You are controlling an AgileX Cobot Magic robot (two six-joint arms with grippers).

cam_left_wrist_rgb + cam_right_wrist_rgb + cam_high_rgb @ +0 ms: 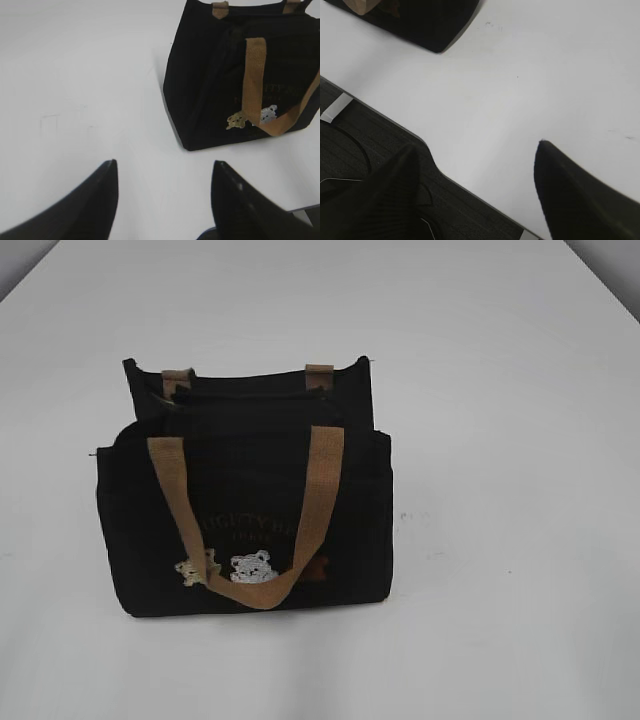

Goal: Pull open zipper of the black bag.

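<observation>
Nearest the left wrist camera, the left gripper (164,192) is seen with its two dark fingers (97,200) spread well apart and nothing held between them; only bare white table (90,90) lies in the gap. One black bag (245,500) is seen standing upright on that table, near the middle in the exterior view and ahead and to the right of the left gripper in the left wrist view, well apart from it. Two tan handles are counted: the front handle (310,505) hangs down over the bag's front face in a loop, and only the two short ends of the rear handle (318,371) show at the back rim. Three small bears can be made out on the front, a beige one (192,570), a white one (252,566) and a dark brown one, just beside each other under faint tan lettering. The zipper (245,392) is taken to run along the dark top rim, though its pull cannot be made out.

The right gripper (475,192) is likewise seen with jaws wide and empty, poised over the table's near edge, where dark floor (350,140) shows beyond. One corner of the bag shows far off at the top left there. Open table surrounds the bag on every side.
</observation>
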